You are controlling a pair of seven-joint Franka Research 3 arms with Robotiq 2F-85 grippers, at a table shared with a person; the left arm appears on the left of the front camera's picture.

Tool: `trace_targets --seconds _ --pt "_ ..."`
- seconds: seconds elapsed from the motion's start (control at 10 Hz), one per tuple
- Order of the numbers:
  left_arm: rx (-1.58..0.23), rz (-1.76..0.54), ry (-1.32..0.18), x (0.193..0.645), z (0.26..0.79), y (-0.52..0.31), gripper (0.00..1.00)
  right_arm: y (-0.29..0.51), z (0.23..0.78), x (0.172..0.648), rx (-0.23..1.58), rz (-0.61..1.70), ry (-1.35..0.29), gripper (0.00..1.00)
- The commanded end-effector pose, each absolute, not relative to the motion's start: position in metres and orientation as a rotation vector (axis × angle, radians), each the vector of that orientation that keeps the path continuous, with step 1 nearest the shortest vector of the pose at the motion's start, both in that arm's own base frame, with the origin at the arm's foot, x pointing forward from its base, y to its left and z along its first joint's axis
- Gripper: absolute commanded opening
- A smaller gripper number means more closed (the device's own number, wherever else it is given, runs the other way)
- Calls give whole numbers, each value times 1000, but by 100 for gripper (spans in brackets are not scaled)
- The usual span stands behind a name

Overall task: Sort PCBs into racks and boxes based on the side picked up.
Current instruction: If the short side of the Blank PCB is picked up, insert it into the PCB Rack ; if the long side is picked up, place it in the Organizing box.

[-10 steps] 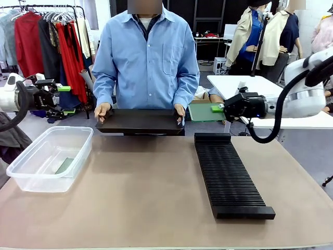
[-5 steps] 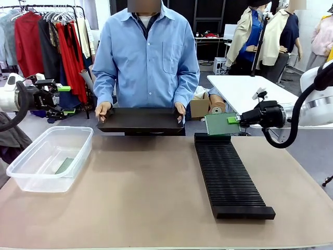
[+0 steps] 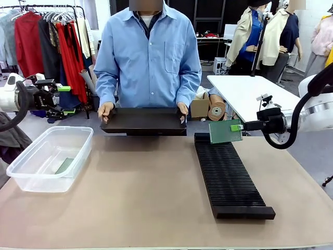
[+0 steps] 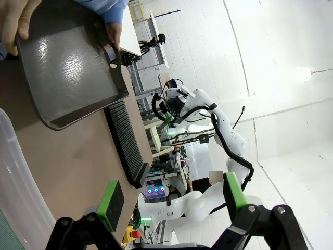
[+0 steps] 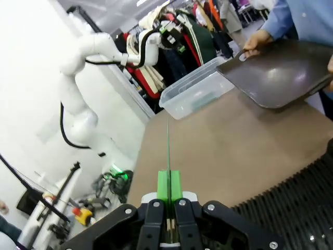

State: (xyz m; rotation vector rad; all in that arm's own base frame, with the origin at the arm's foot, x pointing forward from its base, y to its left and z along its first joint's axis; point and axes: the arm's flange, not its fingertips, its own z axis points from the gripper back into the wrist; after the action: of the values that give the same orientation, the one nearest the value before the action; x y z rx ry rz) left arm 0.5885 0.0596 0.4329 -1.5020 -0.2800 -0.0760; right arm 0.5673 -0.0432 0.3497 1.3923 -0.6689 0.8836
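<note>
Brown tabletop (image 3: pixel 140 192) carrying slotted black rack (image 3: pixel 229 174) right of centre and clear plastic tub (image 3: pixel 49 156) at left edge. Second PCB (image 3: pixel 65 165) lying flat inside tub. Right gripper (image 3: pixel 237 127) clamped on PCB (image 3: pixel 225 131), held upright on edge just above far end of rack, apart from slots. Left gripper (image 3: pixel 66 100) hovering beyond tub, fingers spread, nothing between them. Smooth black tray (image 3: pixel 143 121) held by person's hands (image 3: pixel 105 111) at far side.
</note>
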Motion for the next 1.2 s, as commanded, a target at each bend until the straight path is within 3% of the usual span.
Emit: trace_targets --seconds 0.0,0.8,1.1 --pt "-1502 -75 -275 587 435 60 100 -55 347 575 1349 1050 -755 0" --pt "-1502 -75 -275 587 435 60 100 -76 281 616 1371 1016 -1018 0" --pt "-1502 -75 -275 587 435 60 100 -78 261 620 1316 1026 -1046 0"
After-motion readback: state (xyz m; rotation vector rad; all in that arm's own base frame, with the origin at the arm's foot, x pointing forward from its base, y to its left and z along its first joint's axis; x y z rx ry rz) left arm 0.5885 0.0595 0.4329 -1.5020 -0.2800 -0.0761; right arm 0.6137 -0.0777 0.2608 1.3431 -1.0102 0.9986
